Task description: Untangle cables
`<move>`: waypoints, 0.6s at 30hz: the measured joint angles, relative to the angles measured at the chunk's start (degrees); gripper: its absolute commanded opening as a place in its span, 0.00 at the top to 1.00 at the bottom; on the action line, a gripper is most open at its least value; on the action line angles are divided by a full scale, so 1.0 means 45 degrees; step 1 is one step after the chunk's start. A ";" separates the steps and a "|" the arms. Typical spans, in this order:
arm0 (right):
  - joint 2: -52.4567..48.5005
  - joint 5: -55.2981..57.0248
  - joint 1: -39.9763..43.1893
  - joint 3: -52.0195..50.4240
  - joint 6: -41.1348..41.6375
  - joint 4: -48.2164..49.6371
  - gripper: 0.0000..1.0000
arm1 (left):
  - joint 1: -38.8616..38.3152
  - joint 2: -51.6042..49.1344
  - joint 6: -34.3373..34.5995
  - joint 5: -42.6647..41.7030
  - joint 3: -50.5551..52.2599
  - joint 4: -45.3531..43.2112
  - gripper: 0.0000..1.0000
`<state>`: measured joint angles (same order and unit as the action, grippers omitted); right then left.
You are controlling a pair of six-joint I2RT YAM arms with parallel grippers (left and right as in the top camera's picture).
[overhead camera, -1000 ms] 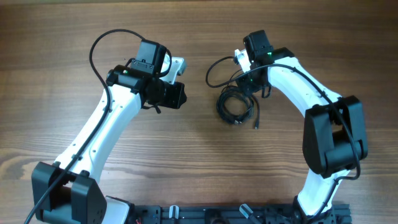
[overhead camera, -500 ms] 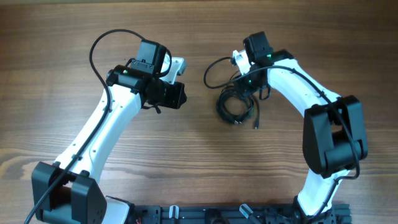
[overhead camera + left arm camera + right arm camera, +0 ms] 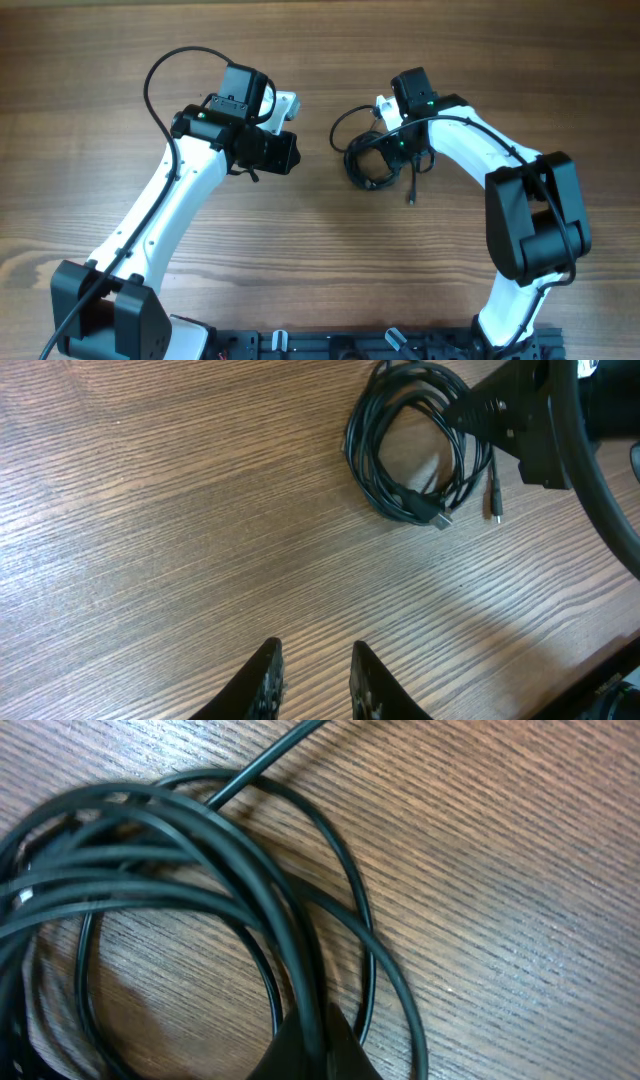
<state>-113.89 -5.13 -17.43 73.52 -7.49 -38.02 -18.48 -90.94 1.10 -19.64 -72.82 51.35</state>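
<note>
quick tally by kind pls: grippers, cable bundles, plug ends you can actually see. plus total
grippers: 2, the left gripper and the right gripper
cable bundle: 1
plug ends showing in the left wrist view: 2
total: 5

Robotics lab bench, wood-grain table (image 3: pixel 70 60), left arm (image 3: pixel 170 205), right arm (image 3: pixel 478 135), mounted on black base rail (image 3: pixel 300 346)

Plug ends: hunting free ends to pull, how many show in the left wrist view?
2 plugs: one at the coil's lower edge, one lying just right of it. More may hide under the right arm.
</note>
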 measured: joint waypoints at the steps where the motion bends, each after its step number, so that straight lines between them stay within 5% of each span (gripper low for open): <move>1: 0.0000 -0.0005 0.0005 0.0005 0.0044 -0.0165 0.96 | 0.0000 0.0000 0.0000 0.0000 0.0000 0.0005 0.76; 10: 0.0228 -0.0005 0.0000 0.2084 0.0855 -0.3395 0.96 | 0.0000 0.0000 0.0000 -0.0049 0.0000 0.0010 0.80; 18: 0.4381 -0.0141 0.0005 0.4575 0.1180 -0.3152 0.96 | 0.0000 0.0000 0.0000 -0.1273 0.0000 -0.0321 0.82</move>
<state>-94.17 -5.76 -17.41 94.11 -2.17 -52.21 -18.48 -90.94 1.10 -25.36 -72.82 49.91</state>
